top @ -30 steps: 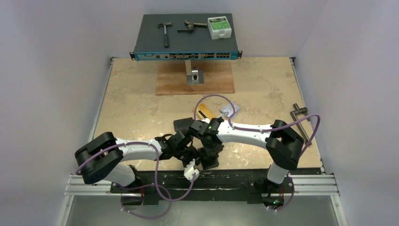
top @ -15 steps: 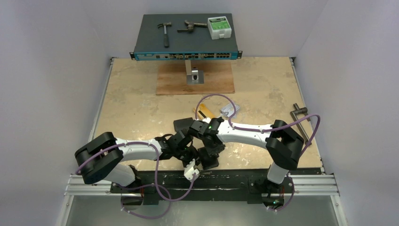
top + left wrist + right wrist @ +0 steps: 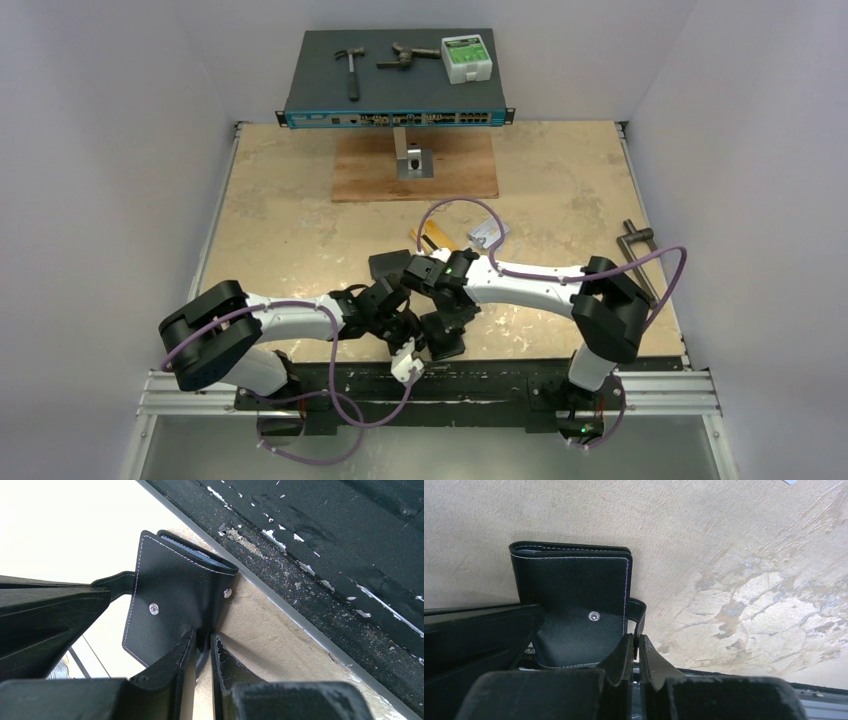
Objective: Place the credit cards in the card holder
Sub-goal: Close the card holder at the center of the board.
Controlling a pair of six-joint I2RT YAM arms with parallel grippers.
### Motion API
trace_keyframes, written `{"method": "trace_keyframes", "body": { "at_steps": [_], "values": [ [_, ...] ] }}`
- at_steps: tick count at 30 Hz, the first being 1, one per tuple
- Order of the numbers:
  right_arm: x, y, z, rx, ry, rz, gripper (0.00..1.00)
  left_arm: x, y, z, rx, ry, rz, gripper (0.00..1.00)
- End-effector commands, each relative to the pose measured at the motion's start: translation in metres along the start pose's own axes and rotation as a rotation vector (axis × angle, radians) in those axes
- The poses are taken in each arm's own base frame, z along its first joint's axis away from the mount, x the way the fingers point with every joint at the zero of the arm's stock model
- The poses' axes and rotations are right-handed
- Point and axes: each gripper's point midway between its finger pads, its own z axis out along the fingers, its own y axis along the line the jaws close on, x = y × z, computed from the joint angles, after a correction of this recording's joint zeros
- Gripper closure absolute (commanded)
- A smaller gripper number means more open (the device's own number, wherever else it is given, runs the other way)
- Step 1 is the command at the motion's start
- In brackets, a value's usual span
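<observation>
My left gripper (image 3: 202, 641) has its fingers close together. They pinch the bottom edge of the card holder (image 3: 175, 585). My right gripper (image 3: 635, 642) is squeezed tight on the holder's little snap tab (image 3: 636, 611). The card holder sits between my two grippers, right at the near edge of the table (image 3: 300, 210), next to the scratched black rail (image 3: 480, 378). The table is tan with pale blotches. Farther out lie a gold card (image 3: 432, 240) and a silver card (image 3: 488, 233), near each other, and a plain black pouch (image 3: 385, 265). At the back are a wood board (image 3: 450, 175) and a dark flat box (image 3: 395, 85) with a hammer (image 3: 351, 72) on top. White walls (image 3: 120, 120) stand all around.
</observation>
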Motion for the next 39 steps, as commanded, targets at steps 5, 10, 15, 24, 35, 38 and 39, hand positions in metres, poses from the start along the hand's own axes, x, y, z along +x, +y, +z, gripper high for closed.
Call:
{"method": "trace_keyframes", "body": {
  "at_steps": [5,10,15,24,35,38,39],
  "values": [
    [-0.004,0.011,-0.018,-0.083,-0.025,0.040,1.00,-0.002,-0.025,0.000,0.085,-0.011,-0.091,0.87],
    [-0.002,0.029,-0.017,-0.178,-0.015,0.057,1.00,-0.003,-0.025,0.001,0.085,-0.014,-0.092,0.88],
    [0.002,0.042,-0.002,-0.208,0.019,0.060,1.00,-0.003,-0.026,0.001,0.085,-0.014,-0.091,0.88],
    [-0.002,0.046,0.011,-0.188,0.015,0.071,1.00,-0.002,-0.026,0.000,0.085,-0.011,-0.093,0.88],
    [-0.004,0.036,0.020,-0.123,0.003,0.076,1.00,-0.003,-0.026,0.000,0.089,-0.011,-0.094,0.88],
    [-0.005,0.035,0.022,-0.116,0.000,0.079,1.00,-0.002,-0.027,0.000,0.090,-0.010,-0.096,0.88],
    [-0.006,0.035,0.022,-0.111,-0.005,0.079,1.00,-0.002,-0.027,0.000,0.091,-0.011,-0.096,0.87]
  ]
}}
